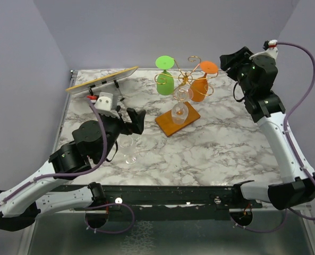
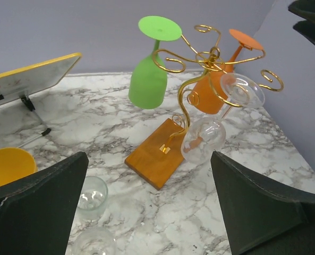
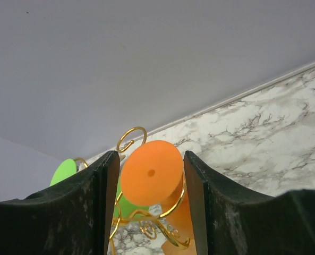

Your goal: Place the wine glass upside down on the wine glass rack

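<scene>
One thin gold wire wine glass rack (image 2: 156, 159) on an orange-brown base holds three upturned glasses: one green wine glass (image 2: 148, 85), one orange wine glass (image 2: 202, 101) and one clear wine glass (image 2: 205, 138). One tilted yellow-edged board (image 2: 30, 77) stands at the bench's (image 1: 226, 138) 10 o'clock. There is one round yellow cup (image 2: 6, 167). The clear glassware (image 2: 92, 195) at 8 o'clock could be one piece or two.

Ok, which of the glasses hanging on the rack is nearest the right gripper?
The orange wine glass: its round foot shows between the fingers of the right gripper, while the green glass and the clear glass hang farther off.
</scene>
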`<action>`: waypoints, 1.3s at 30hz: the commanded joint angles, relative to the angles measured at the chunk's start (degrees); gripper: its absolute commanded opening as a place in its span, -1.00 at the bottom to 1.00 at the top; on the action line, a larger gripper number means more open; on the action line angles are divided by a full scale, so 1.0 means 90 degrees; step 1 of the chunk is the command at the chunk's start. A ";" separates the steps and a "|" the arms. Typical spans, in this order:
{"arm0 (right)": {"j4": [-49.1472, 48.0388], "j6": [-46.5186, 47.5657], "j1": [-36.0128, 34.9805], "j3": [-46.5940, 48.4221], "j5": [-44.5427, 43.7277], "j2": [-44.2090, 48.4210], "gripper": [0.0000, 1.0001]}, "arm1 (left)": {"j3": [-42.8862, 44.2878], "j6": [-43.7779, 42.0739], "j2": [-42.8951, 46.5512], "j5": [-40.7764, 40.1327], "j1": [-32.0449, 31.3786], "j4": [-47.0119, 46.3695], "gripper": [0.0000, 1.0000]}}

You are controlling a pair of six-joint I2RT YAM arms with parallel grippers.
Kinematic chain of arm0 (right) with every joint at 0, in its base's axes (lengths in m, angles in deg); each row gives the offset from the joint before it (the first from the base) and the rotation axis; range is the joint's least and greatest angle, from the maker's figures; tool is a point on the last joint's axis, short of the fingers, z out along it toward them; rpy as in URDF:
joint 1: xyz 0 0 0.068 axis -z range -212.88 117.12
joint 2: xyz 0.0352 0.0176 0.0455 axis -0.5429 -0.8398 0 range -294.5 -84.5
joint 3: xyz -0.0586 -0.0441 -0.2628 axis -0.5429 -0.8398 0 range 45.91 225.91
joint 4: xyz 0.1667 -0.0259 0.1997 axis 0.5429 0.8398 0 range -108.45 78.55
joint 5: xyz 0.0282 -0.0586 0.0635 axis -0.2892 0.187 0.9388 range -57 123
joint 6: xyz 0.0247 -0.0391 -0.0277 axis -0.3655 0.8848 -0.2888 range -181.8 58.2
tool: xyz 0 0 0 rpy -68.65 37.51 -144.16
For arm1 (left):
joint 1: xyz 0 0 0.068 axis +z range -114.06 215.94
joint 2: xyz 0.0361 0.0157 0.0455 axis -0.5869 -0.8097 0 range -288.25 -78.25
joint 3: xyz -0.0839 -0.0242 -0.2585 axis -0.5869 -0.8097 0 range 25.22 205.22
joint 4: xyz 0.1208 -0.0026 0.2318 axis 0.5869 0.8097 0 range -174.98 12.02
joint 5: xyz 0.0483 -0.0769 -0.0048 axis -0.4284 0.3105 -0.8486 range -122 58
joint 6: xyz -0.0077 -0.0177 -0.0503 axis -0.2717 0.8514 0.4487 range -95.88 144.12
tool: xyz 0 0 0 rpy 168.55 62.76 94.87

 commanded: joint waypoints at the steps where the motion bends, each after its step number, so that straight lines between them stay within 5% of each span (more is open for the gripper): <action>1: 0.0988 0.0411 0.0030 -0.0096 -0.0116 0.0484 0.13 | -0.0082 0.0480 0.0501 -0.0592 -0.0023 0.0741 0.98; 9: 0.2082 0.0613 0.0035 -0.0887 -0.0148 0.1457 0.13 | 0.0065 0.1752 -0.0107 -0.0738 -0.0023 0.2453 0.51; 18: 0.2487 0.0658 0.0035 -0.1319 0.0007 0.1984 0.12 | 0.0131 0.3342 -0.1375 -0.0136 0.0119 0.4377 0.69; 26: 0.2232 0.0478 0.0035 -0.1625 0.0009 0.2101 0.09 | -0.0199 0.3399 -0.1746 0.0452 0.0497 0.4486 0.06; 39: 0.2234 0.0213 0.0035 -0.1861 0.0122 0.2244 0.04 | -0.0504 0.2884 -0.2146 0.1337 0.1275 0.3934 -0.36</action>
